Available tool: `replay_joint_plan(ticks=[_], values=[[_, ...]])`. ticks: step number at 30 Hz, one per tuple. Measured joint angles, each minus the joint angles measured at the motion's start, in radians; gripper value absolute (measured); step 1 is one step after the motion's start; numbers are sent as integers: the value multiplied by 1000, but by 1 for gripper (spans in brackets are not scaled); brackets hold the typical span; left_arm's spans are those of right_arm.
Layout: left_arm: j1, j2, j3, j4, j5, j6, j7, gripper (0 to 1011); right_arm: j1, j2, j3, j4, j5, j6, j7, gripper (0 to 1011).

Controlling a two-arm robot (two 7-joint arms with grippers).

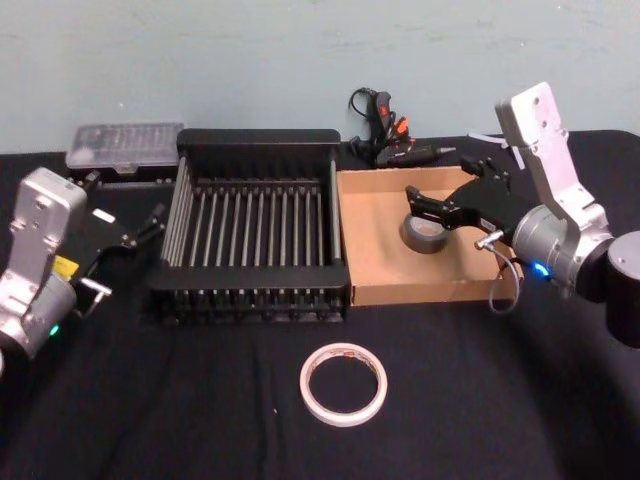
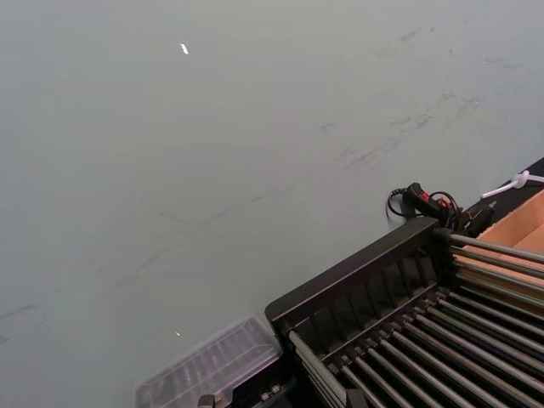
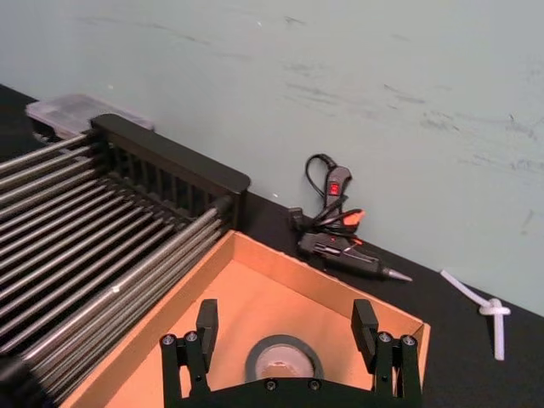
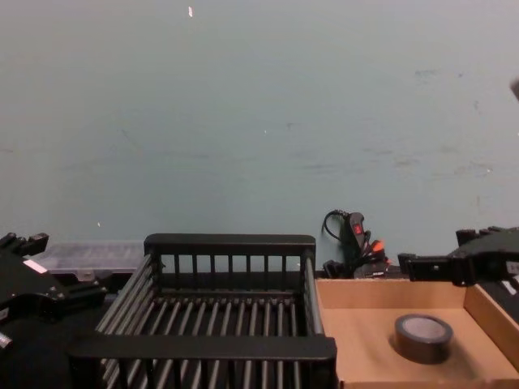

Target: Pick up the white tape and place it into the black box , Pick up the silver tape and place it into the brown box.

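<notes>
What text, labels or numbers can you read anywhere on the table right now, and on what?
None can be read.
white tape: small red marks on the inner core, too small to read.
left gripper: a yellow sticker and a white tag on the arm, both too blurred to read.
silver tape, brown box, black box: no print visible.

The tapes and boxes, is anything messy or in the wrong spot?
Nothing looks spilled or broken. The silver tape lies flat in the brown box, under the open right gripper. The white tape lies on the table in front of the black box, not yet inside. The left gripper waits beside that box.
</notes>
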Motion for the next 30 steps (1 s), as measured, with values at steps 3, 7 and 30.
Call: replay_joint_plan(ticks=[3,7,30], values=[[0,0,0,0,0,0,0,1001,-22,14,0,-39,7,12,8,1002],[0,0,0,0,0,0,0,1001,-50,32,-2,-81,17,26,16,1002],[0,0,0,0,0,0,0,1001,-218,131,-35,-279,85,154,50,1002]])
